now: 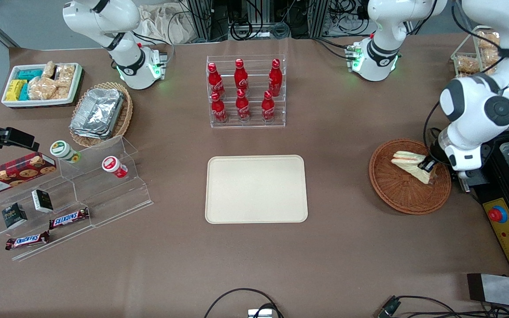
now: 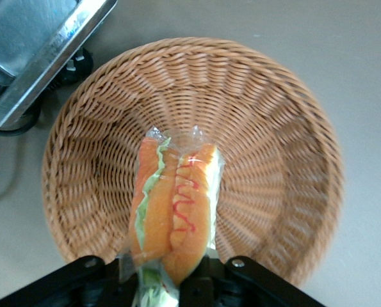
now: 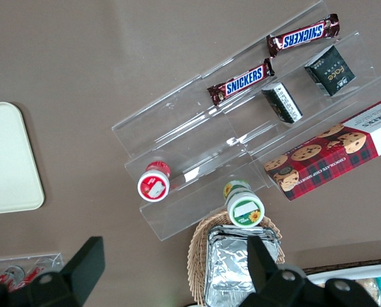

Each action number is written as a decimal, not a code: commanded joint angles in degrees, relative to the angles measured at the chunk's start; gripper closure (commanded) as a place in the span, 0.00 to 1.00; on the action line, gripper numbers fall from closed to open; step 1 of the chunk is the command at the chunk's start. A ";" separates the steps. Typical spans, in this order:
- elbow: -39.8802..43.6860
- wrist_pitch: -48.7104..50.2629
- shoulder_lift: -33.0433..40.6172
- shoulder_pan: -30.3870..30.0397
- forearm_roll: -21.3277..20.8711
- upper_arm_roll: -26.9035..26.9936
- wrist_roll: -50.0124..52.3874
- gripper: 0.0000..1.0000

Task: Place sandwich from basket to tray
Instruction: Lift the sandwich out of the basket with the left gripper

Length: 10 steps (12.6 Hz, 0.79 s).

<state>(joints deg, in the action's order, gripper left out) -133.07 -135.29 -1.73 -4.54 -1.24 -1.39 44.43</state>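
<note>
Tray (image 1: 256,189) lies flat mid-table, nothing on it. Basket (image 1: 407,187) sits well apart from it, toward the working arm's end. Gripper (image 1: 429,169) is above the basket, fingers clamped on the wrapped sandwich (image 2: 174,204), which sits over the basket floor.

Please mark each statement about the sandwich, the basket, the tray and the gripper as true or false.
1. The sandwich is over the basket. True.
2. The tray holds a bottle. False: nothing lies on it.
3. The gripper is at the sandwich, over the basket. True.
4. The red bottles lie flat on the table. False: they stand upright in a clear rack.
5. The basket touches the tray. False: bare table separates them.
</note>
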 commanded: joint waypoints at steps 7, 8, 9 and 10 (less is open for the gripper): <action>10.63 14.97 5.86 0.14 -2.72 -18.54 -2.86 0.93; 11.60 14.97 5.69 0.23 -2.72 -20.74 -2.86 0.93; 12.48 14.97 5.34 0.23 -2.72 -23.37 -3.12 0.93; 13.27 14.97 5.07 0.14 -2.72 -25.75 -3.30 0.93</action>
<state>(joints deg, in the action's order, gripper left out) -121.80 -121.80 3.20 -3.84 -3.21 -23.54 42.44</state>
